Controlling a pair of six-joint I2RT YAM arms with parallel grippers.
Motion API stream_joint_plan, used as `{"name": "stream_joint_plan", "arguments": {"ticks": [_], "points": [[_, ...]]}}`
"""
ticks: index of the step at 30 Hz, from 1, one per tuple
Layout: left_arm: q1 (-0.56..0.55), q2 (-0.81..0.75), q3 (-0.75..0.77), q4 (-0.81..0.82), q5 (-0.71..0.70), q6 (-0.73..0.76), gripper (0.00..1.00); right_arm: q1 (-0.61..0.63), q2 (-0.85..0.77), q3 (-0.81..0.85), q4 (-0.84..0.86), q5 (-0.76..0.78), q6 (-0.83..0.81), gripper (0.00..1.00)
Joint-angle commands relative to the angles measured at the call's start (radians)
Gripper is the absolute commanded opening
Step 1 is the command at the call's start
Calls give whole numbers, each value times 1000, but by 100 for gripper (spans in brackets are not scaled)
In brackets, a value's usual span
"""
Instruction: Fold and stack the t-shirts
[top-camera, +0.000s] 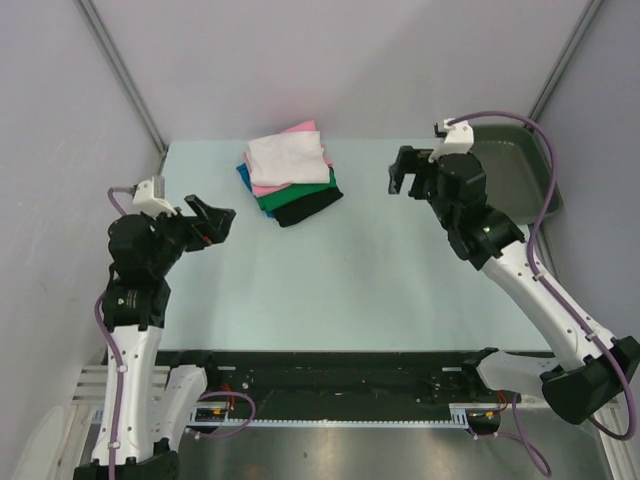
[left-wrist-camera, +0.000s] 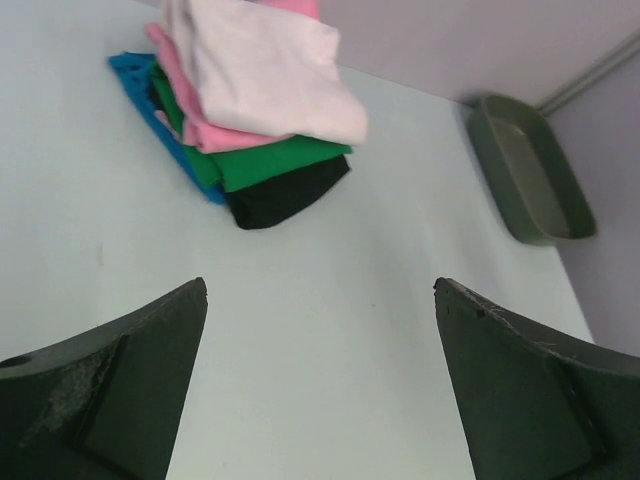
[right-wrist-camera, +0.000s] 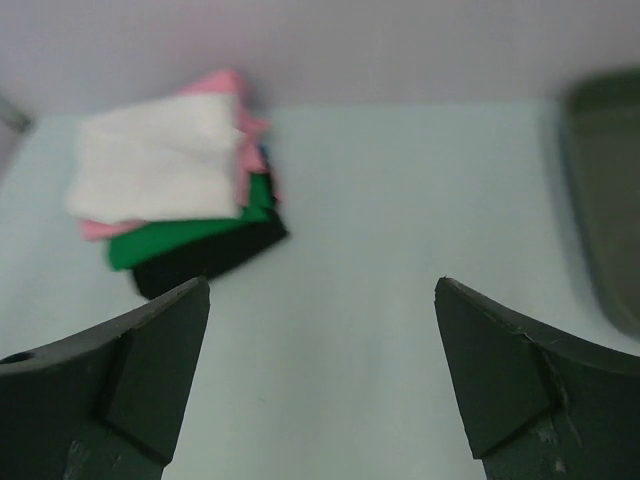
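A pale blue-green table (top-camera: 330, 290) floors a grey-walled booth (top-camera: 330, 60), with metal struts (top-camera: 122, 72) rising at 11 and 1 o'clock. The folded shirts (top-camera: 290, 180) sit stacked at 12 o'clock: white on top, then pink, green and black, with teal showing at the side. A tray (left-wrist-camera: 497, 170) lies at 2 o'clock. The left claw (top-camera: 218, 222) at 9 o'clock and the right claw (top-camera: 405, 172) at 1 o'clock are both spread apart and empty.

**Cameras: one overhead, two wrist**

Top external: high, behind the arm bases, looking down on the whole table (top-camera: 330, 290).
Left wrist: low and near, faces stack (left-wrist-camera: 250, 110) at 11 o'clock, tray (left-wrist-camera: 530, 180) at 2.
Right wrist: low, stack at 10, tray at 3, blurred.
All three views share stack and tray.
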Motion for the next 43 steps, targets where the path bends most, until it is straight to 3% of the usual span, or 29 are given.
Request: {"name": "stream_joint_plan", "arguments": {"ticks": [1, 2, 5, 9, 14, 20, 29, 40, 43], "points": [[-6, -58, 13, -55, -236, 101, 100, 3, -76, -43, -273, 417, 78, 100], [-8, -74, 11, -72, -264, 95, 100, 8, -91, -49, -312, 526, 127, 100], [-11, -111, -21, -73, -330, 86, 100, 14, -113, -85, -450, 635, 254, 100], [-11, -146, -84, -69, -285, 90, 100, 37, -177, -183, -525, 656, 355, 100], [-11, -144, -134, -69, -259, 69, 100, 112, -271, -313, -501, 715, 370, 100], [-11, -134, -160, -58, -352, 35, 100, 132, -340, -348, -541, 713, 396, 100], [-11, -106, -145, -60, -383, 35, 100, 133, -280, -352, -552, 696, 404, 100], [-11, -89, -174, -27, -426, 32, 100, 184, -283, -352, -430, 625, 323, 100], [-11, -92, -170, -29, -438, 38, 100, 240, -283, -350, -395, 706, 315, 100]]}}
